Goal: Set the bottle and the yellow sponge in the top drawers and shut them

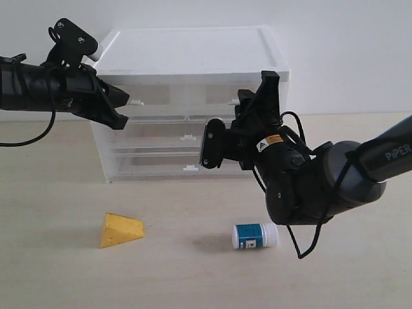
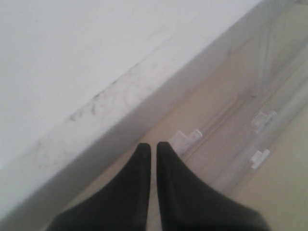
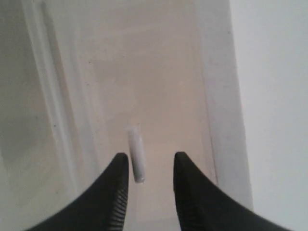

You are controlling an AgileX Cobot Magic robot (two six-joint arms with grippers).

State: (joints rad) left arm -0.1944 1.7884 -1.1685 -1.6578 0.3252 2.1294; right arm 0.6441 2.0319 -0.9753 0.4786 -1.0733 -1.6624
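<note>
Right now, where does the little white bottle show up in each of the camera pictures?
Exterior view: the bottle lies on its side on the table, lower right of centre.
Left wrist view: not in it.
Right wrist view: not in it.
Shared landmark: the white cabinet, in all three.

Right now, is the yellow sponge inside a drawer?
No, the yellow sponge lies on the table in front of the cabinet.

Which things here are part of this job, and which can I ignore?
Job: bottle, yellow sponge, top drawers in the white cabinet.
Ignore: the two full-width lower drawers.
</note>
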